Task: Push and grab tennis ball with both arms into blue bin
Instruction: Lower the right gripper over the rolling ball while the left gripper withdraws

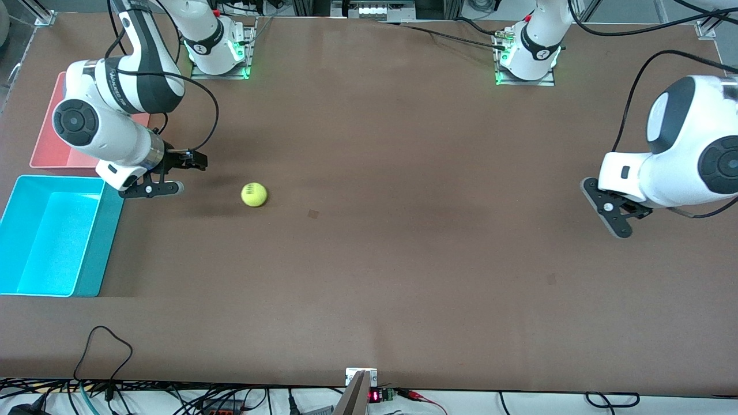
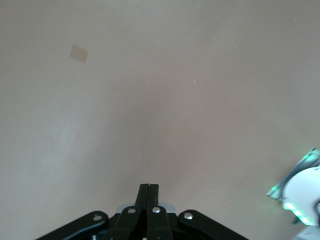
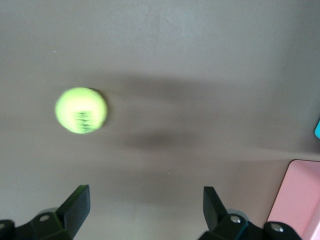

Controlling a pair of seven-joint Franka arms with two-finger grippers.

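The tennis ball (image 1: 253,194) lies on the brown table, beside the blue bin (image 1: 86,242) and a little toward the left arm's end from it. My right gripper (image 1: 189,174) is open and empty, well above the table between the bin's corner and the ball, its fingers pointing nearly straight down. In the right wrist view the ball (image 3: 81,110) sits ahead of the open gripper (image 3: 145,195), off to one side and blurred. My left gripper (image 1: 608,210) is shut and empty at the left arm's end of the table; it also shows in the left wrist view (image 2: 149,187).
A pink bin (image 1: 49,147) stands against the blue bin, farther from the front camera, partly under the right arm; its corner shows in the right wrist view (image 3: 300,200). Cables lie along the table's near edge (image 1: 104,346).
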